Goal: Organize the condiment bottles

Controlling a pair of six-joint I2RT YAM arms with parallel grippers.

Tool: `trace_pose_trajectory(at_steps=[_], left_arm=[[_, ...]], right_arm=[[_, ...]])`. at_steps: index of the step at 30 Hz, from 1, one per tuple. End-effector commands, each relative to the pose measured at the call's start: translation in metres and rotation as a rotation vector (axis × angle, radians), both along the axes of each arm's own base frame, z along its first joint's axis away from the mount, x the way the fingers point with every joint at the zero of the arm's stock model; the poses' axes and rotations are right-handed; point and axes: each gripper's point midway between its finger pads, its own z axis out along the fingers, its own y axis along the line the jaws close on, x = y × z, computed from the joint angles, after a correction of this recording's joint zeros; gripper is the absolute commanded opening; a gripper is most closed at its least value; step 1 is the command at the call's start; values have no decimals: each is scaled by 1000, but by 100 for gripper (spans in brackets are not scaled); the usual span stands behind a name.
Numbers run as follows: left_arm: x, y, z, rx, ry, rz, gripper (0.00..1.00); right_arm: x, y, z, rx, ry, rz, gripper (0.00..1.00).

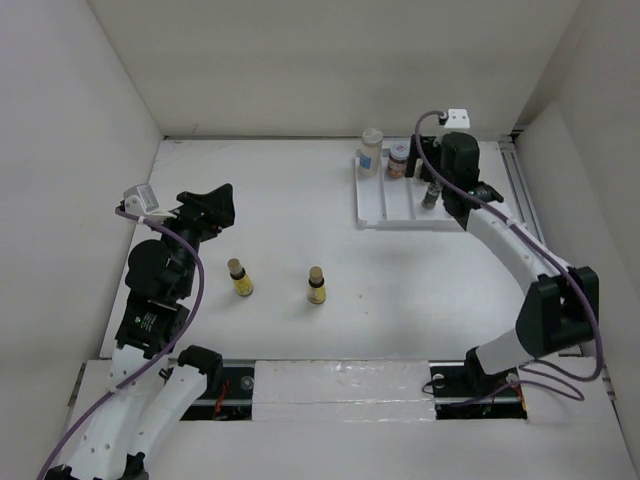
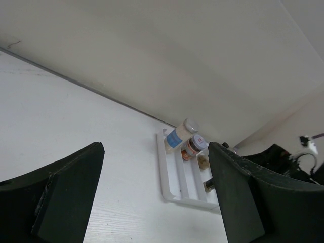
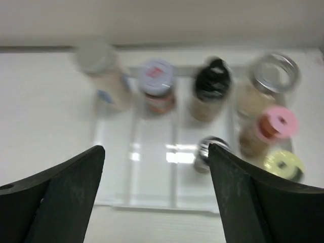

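Note:
Two small bottles with yellow labels and tan caps stand loose on the table, one at the left [image 1: 240, 278] and one at the right [image 1: 317, 286]. Several more bottles stand in the white ridged tray [image 1: 385, 205]. In the right wrist view they are a pale-capped bottle [image 3: 104, 76], a red-white capped jar [image 3: 158, 91], a black-capped one [image 3: 211, 91], a clear glass jar [image 3: 271, 81], a pink-capped one [image 3: 272, 129], a yellow-capped one [image 3: 283, 164] and a silver-capped one [image 3: 208, 153]. My right gripper [image 3: 157, 202] hovers open and empty over the tray's right side [image 1: 462, 200]. My left gripper [image 1: 215, 208] is open and empty, up and left of the loose bottles.
The tray [image 2: 169, 177] sits at the back right near the rear wall; the left wrist view shows it far off with the blue-labelled bottle [image 2: 181, 134] and the right arm [image 2: 288, 157] beside it. White walls close in the table on the left, back and right.

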Motion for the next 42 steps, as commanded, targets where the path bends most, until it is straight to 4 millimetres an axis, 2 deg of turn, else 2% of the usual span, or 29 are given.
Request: trace_pose_trajectory(at_steps=[1,3,4,5,6,7,8,9,10,11,12,13,14,15,17,18,19,20,25,26,28,30,34,35,36,37,38,40,42], left_arm=[[-2,-1,13,-2,-53,-9,80],[-2,1,11,0,-44,2,80],[-2,1,11,0,-44,2,80],[-2,1,11,0,-44,2,80],[-2,1,11,0,-44,2,80],[-2,1,11,0,-44,2,80],[-2,1,13,-3,-53,2,80],[1,2,8,2,-34,11,80],[1,2,8,2,-33,11,80],[1,0,8,3,-34,2,80],[1,0,8,3,-34,2,80],[-2,1,13,-3,-51,2,80],[-2,1,13,-3,-51,2,80],[-2,1,13,-3,-51,2,80],[-2,1,11,0,-43,2,80],[-2,-1,11,2,-43,-10,80],[-2,-1,14,-2,-55,-10,80],[-2,-1,14,7,-55,-9,80],[-2,-3,14,8,-56,-18,80],[-2,-3,14,8,-56,-18,80],[-2,-1,14,7,-55,-7,80],[-2,-2,14,8,-56,-16,80],[-2,-2,14,8,-56,-17,80],[-2,-2,14,8,-56,-17,80],[-3,-4,14,9,-56,-26,80],[-3,-4,14,9,-56,-26,80],[-3,-4,16,7,-65,-26,80],[-3,-4,16,7,-65,-26,80],[-3,-4,13,10,-55,-26,80]], right_arm=[[-25,82,67,58,-216,259,88],[-49,131,72,96,-247,444,78],[-69,170,87,144,-313,550,51],[-93,187,81,186,-321,624,45],[-114,210,84,217,-356,733,43],[-145,239,87,246,-380,838,43],[-166,250,88,266,-404,899,56],[-196,273,85,254,-406,1009,68],[-197,273,80,239,-404,1012,78],[-220,289,69,224,-363,1082,86],[-231,294,58,188,-344,1119,94],[-236,298,54,172,-331,1119,97],[-248,306,41,164,-304,1141,98],[-251,307,23,146,-261,1145,100],[-251,309,8,157,-218,1140,100],[-250,314,10,174,-230,1146,100],[-249,316,-6,162,-200,1146,100],[-245,316,-13,152,-187,1132,100],[-235,324,-24,147,-185,1091,99],[-234,326,-31,141,-173,1091,97],[-227,323,-38,139,-164,1044,95],[-228,323,-43,152,-170,1042,75],[-232,320,-52,183,-155,1032,57],[-232,320,-46,191,-172,1032,53],[-232,319,-46,195,-180,1032,53],[-230,319,-53,185,-166,1022,57],[-227,322,-52,177,-174,1024,62],[-227,326,-66,156,-126,1035,69],[-231,329,-71,159,-110,1064,62]])
